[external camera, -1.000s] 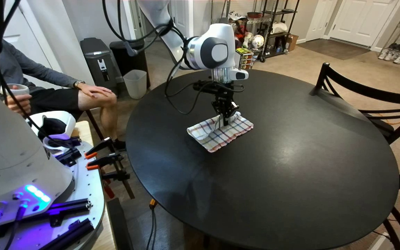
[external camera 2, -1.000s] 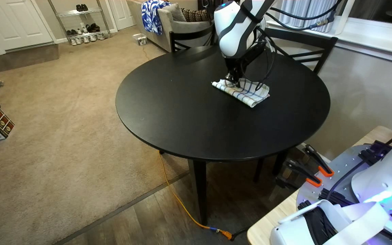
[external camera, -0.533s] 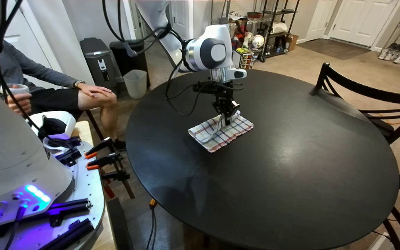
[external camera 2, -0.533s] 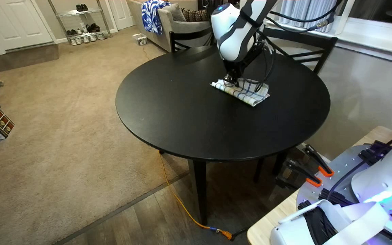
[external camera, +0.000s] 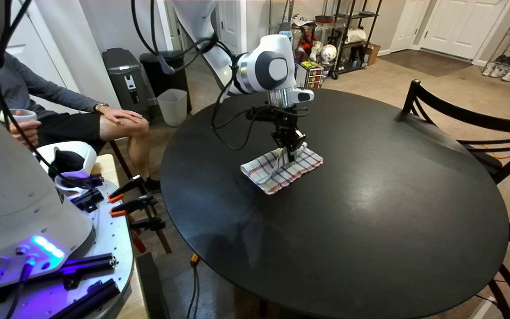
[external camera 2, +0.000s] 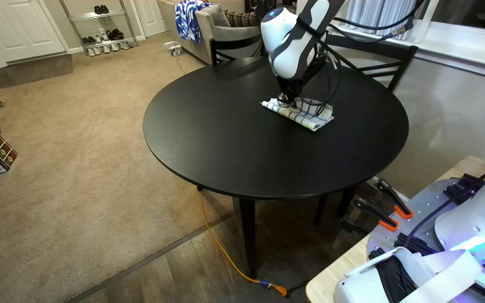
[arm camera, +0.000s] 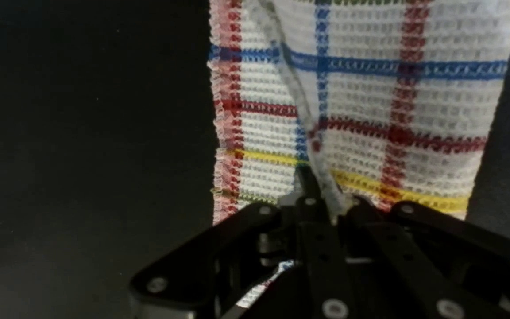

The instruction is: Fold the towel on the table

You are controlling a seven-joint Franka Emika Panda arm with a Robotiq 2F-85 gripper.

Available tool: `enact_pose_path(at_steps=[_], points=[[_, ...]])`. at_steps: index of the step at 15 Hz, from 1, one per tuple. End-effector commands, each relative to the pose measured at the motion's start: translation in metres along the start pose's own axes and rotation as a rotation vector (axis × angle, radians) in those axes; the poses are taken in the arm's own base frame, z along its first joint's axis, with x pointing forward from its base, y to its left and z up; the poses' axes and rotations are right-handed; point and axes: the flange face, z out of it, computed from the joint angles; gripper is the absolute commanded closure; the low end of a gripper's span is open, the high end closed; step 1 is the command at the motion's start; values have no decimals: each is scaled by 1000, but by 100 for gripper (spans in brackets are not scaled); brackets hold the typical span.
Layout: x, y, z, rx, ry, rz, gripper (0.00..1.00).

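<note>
The towel (external camera: 260, 168), white with plaid lines, lies on the black round table (external camera: 370, 221) and shows in both exterior views (external camera 2: 307, 120). One part is folded over the rest. In the wrist view, the upper layer's edge (arm camera: 297, 93) runs across the lower layer (arm camera: 261, 133) and up between my fingers. My gripper (external camera: 291, 156) points down at the towel's far part, close to the tabletop. In the wrist view my gripper (arm camera: 329, 190) is shut on the upper layer's edge. The right fingertip is mostly hidden behind the cloth.
Dark chairs (external camera: 472, 115) stand against the table's edge. Loose cables (external camera 2: 331, 80) hang from the arm near the towel. The robot's base stand with orange-tipped clamps (external camera: 133, 204) is beside the table. A person (external camera: 60, 97) sits behind it.
My gripper has shifted slightly, toward the right in an exterior view, drawing the towel's upper layer a little with it. The towel's lower edge stays in place.
</note>
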Motion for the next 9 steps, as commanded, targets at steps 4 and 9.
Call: enact_pose_path(at_steps=[4, 9], points=[[-7, 0, 4, -22, 14, 37, 59], [-11, 0, -3, -35, 27, 82, 27]])
